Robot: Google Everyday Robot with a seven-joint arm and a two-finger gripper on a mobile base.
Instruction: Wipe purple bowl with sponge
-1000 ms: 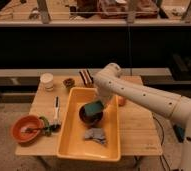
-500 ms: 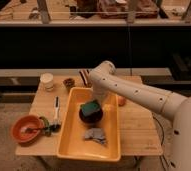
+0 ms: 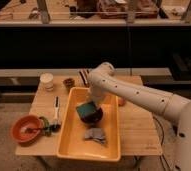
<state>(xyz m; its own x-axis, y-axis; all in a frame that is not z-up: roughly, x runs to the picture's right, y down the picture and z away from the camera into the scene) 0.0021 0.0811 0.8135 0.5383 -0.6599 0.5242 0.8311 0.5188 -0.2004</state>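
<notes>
The purple bowl (image 3: 94, 117) sits inside the yellow tub (image 3: 74, 139), in its upper middle part. The teal-green sponge (image 3: 86, 109) lies tilted over the bowl's left rim and covers much of its inside. My gripper (image 3: 95, 101) comes down from the white arm (image 3: 139, 95) right above the sponge's far edge. The arm's wrist hides the point where the gripper meets the sponge.
A grey-blue rag (image 3: 95, 135) lies in the tub in front of the bowl. An orange-red bowl (image 3: 26, 128) with a utensil sits at the table's left front. A white cup (image 3: 47, 81), a small brown cup (image 3: 68, 82) and a black-handled tool (image 3: 57, 111) stand on the wooden table (image 3: 136, 130).
The arm has moved slightly left over the tub over the second. The sponge has moved left with it, now over the bowl's left side.
</notes>
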